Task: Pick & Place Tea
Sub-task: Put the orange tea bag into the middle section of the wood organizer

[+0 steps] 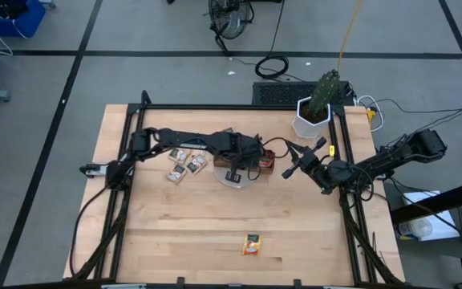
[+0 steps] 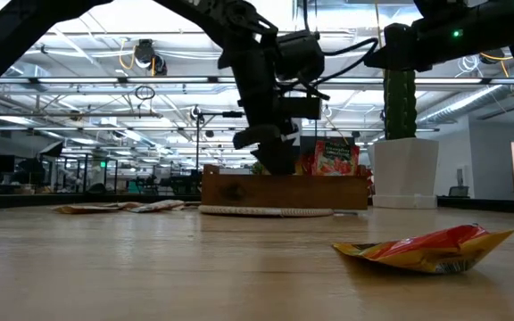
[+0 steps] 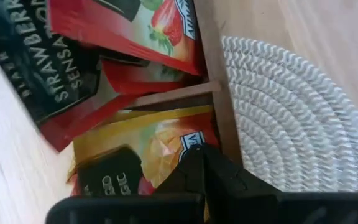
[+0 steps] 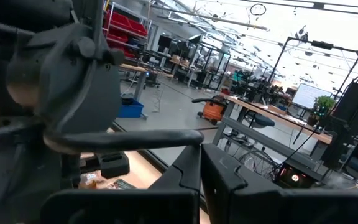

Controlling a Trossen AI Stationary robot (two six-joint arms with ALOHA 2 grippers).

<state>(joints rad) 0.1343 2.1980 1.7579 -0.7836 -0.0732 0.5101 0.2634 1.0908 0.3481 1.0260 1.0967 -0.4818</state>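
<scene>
A brown wooden tray [image 2: 284, 190] stands on a round white woven mat [image 3: 291, 112] at the table's middle. Red tea sachets [image 3: 129, 25] stand in one compartment, and an orange-yellow sachet [image 3: 148, 140] lies in the compartment beside it. My left gripper [image 3: 199, 152] is shut and points down into the tray [image 1: 233, 175] over that orange-yellow sachet. Several more sachets [image 1: 181, 164] lie flat on the table left of the tray. One orange-yellow sachet [image 1: 253, 244] lies alone near the front edge. My right gripper [image 1: 293, 164] is shut and hangs in the air right of the tray. My left gripper's shut fingertips [image 3: 194, 163] come from above, pointing steeply down, and stand over the upper face of the orange-yellow sachet [image 3: 166, 143] lying in the tray. The fingers themselves hide the spot, so I cannot tell whether they touch it.
A white pot with a cactus [image 1: 315, 112] stands at the back right, close to the right arm. A black frame [image 1: 239, 107] runs round the table's edges. Bare wood lies between the tray and the lone sachet [image 2: 426, 248] at the front.
</scene>
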